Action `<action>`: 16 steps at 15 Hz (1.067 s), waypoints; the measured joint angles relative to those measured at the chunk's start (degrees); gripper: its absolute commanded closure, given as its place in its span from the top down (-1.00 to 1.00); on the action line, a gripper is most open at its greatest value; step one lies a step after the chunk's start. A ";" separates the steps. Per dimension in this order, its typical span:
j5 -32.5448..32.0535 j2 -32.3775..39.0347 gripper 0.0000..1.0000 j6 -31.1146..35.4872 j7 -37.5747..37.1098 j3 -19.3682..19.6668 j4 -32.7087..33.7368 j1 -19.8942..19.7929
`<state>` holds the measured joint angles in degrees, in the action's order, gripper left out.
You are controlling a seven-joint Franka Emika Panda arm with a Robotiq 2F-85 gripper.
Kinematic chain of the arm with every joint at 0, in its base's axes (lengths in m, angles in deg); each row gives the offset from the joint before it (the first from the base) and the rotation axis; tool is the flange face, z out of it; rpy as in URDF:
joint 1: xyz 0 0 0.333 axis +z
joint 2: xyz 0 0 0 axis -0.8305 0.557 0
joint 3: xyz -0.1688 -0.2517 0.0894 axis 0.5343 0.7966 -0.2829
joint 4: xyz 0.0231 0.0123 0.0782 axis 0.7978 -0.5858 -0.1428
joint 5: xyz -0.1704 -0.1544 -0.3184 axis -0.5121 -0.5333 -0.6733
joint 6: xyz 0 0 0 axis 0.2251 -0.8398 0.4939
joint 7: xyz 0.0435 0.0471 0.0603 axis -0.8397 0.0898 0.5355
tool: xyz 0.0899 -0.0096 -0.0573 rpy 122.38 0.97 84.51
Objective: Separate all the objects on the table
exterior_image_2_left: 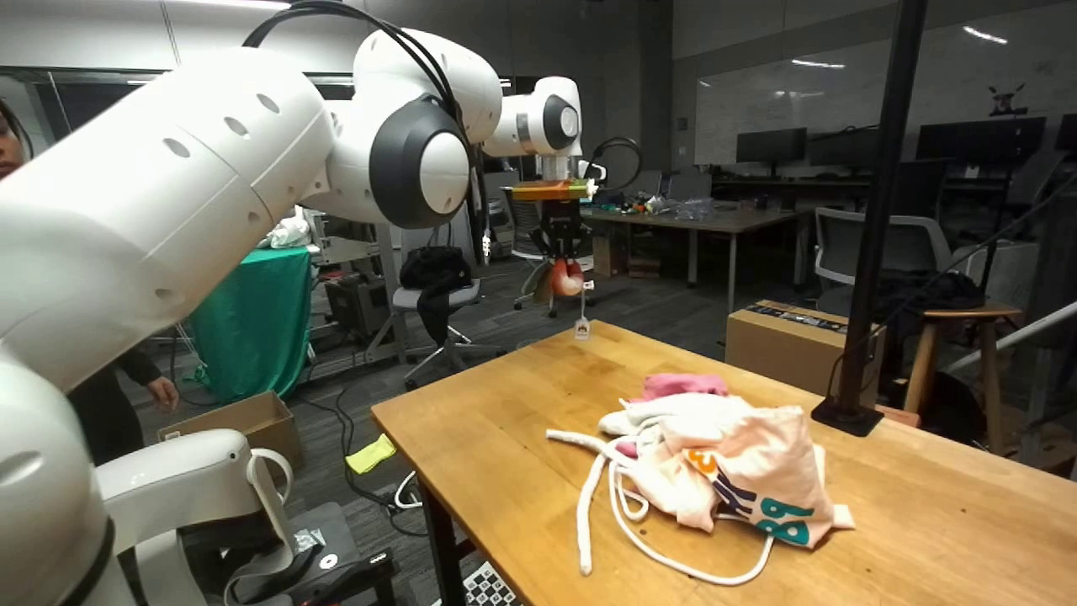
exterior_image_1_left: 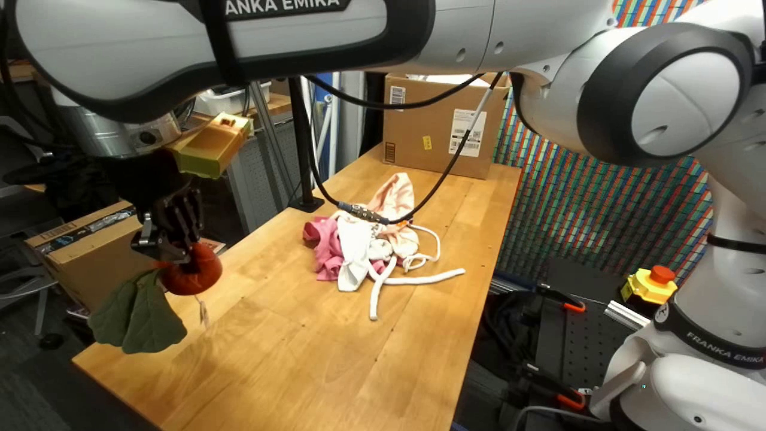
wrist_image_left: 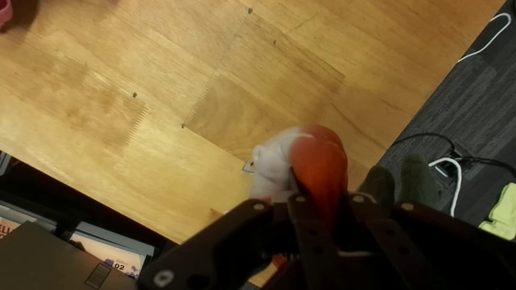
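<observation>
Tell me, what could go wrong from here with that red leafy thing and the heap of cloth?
The red ball hangs in the fingers near the end of the table; if it slips, it could end up on the floor. The pink cloth, beige cloth and white rope lie heaped together, so pulling one might drag the others along.

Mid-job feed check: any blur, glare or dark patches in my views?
Wrist view: the red ball looks soft, the gripper dark and blurred, while the table's grain is crisp; in an exterior view, bright glare streaks on the whiteboard, and the white arm partly washed out.
</observation>
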<state>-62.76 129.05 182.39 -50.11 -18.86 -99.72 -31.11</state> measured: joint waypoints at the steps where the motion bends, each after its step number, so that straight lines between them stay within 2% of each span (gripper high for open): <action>1: -0.01 0.45 -0.84 1.55 -0.80 0.00 0.00 0.02; 5: -0.12 2.57 -0.83 8.09 -4.92 0.11 -0.08 0.03; 10: -0.33 4.96 -0.82 11.81 -8.33 0.64 -0.31 0.02; 11: -0.43 5.24 -0.24 12.18 -8.82 0.86 -0.33 0.03; 13: -0.59 5.64 -0.12 12.62 -9.61 1.35 -0.35 0.04; 16: -0.66 5.79 0.39 12.59 -10.15 2.05 -0.35 0.02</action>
<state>-63.42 134.84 194.98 -60.26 -16.80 -100.07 -31.08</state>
